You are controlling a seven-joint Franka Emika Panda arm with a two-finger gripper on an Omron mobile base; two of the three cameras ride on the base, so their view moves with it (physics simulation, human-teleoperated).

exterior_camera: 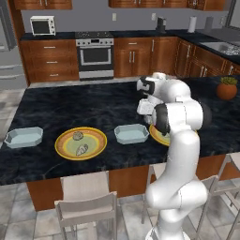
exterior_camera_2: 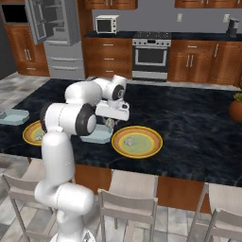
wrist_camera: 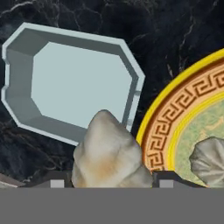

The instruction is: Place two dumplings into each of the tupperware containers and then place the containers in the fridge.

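Gripper (wrist_camera: 108,183) fingers clamped on one dumpling (wrist_camera: 109,153); two containers (exterior_camera: 131,134) (exterior_camera: 23,137), two plates (exterior_camera: 80,143) (exterior_camera_2: 137,141) along counter's (exterior_camera: 70,105) near edge.

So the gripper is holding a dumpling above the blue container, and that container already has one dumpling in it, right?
Not quite. The gripper holds a dumpling above the blue container, but the hand view shows that container empty.

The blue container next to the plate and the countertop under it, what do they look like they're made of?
The container looks like smooth matte plastic: uniform pale blue, thin flared rim, cut corners, no gloss. The countertop looks like polished dark stone, perhaps marble or granite: black with fine pale veins. Both are rendered, so that rests on look alone.
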